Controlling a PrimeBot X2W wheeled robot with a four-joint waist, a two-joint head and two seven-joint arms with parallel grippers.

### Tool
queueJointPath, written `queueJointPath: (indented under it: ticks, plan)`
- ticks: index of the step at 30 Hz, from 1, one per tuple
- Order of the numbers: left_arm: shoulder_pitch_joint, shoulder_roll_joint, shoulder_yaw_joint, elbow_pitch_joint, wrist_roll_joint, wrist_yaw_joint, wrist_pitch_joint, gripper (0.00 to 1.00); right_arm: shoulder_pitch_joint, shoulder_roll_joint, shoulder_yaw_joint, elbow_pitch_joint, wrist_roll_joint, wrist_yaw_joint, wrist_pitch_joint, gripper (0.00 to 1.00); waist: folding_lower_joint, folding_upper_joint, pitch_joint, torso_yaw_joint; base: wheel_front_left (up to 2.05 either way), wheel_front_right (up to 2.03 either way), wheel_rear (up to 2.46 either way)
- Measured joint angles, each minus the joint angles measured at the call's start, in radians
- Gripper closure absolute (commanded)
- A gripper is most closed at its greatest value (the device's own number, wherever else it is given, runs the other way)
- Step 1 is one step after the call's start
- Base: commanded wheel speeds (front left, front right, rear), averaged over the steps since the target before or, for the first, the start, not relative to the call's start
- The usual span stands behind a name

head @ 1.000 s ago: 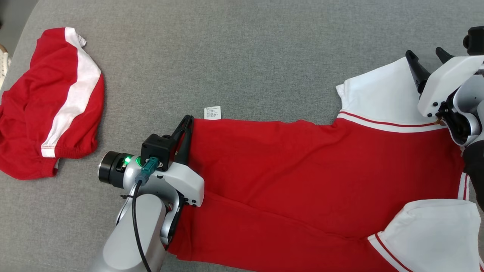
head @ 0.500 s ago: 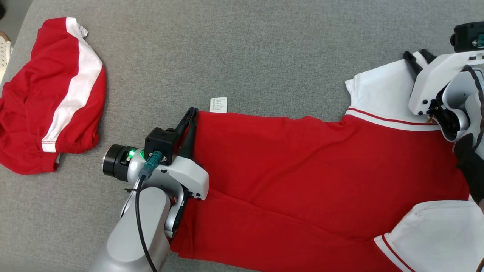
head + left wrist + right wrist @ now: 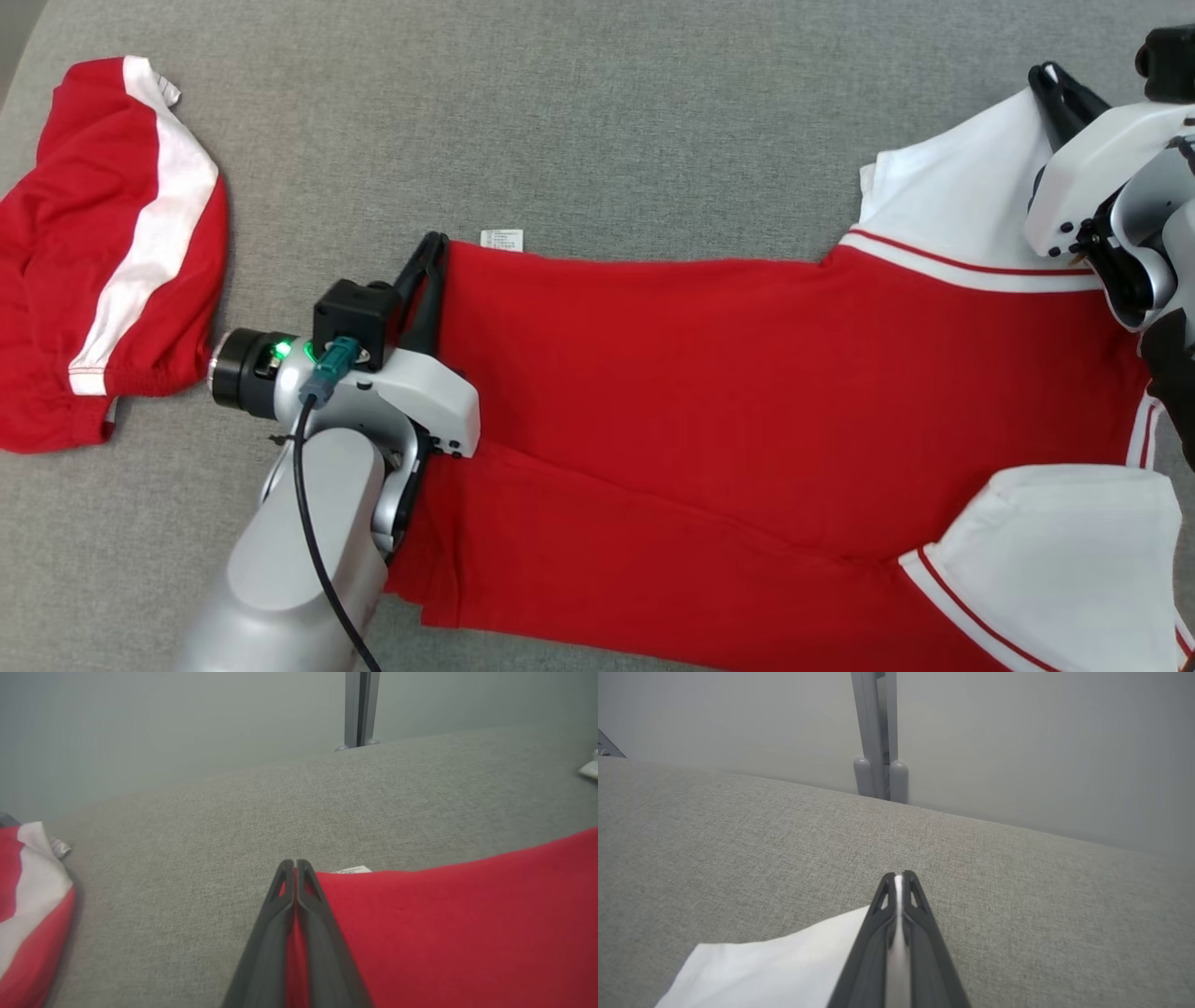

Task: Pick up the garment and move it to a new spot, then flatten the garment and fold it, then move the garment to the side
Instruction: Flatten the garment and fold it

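1. A red cotton shirt with white short sleeves and red-and-white trim (image 3: 747, 392) is lying spread across the middle and right of a grey woven-fabric tabletop (image 3: 597, 121). Its hem is pointing left, and its sleeves are lying at the right, one far and one near.
2. The left gripper (image 3: 431, 246) is lying low along the far-left corner of the hem. In the left wrist view its dark fingers (image 3: 271, 933) are pressing together with a strip of red cloth pinched between them.
3. The right gripper (image 3: 1047, 77) is reaching over the far white sleeve. In the right wrist view its fingers (image 3: 924, 933) are closing tight on a sliver of the white cloth.
4. A small white care label (image 3: 501, 240) is sticking out from the far edge of the hem, just right of the left fingertips. Lines of print are showing on it, but they are too small to read.
5. A crumpled red garment with a white stripe (image 3: 103, 252) is sitting at the far left, apart from the shirt.
6. A green light (image 3: 280, 350) is glowing on the left wrist, beside a teal cable plug (image 3: 329, 366).
7. A grey metal post (image 3: 878, 732) is standing against the pale wall beyond the far edge.
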Motion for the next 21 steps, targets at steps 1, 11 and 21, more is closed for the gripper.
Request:
queueJointPath:
  ticks: [1,11,21]
  plan:
    - [-0.007,0.004,0.002,0.003,0.0,0.0,0.0,1.0,-0.005,-0.002,0.006,0.0,0.0,0.0,-0.016,1.0,0.0,0.0,0.0,-0.004,0.0,0.0,0.0]
    - [-0.079,0.023,0.011,0.062,-0.007,0.0,0.004,1.0,-0.048,-0.009,0.051,0.011,0.0,0.0,-0.148,1.0,0.0,0.0,-0.004,-0.032,0.0,0.0,0.0]
    - [-0.085,0.041,-0.005,0.104,-0.007,-0.018,-0.026,1.0,0.002,0.009,0.097,-0.032,0.031,0.0,-0.206,1.0,0.0,0.0,-0.052,-0.062,0.0,0.0,0.0]
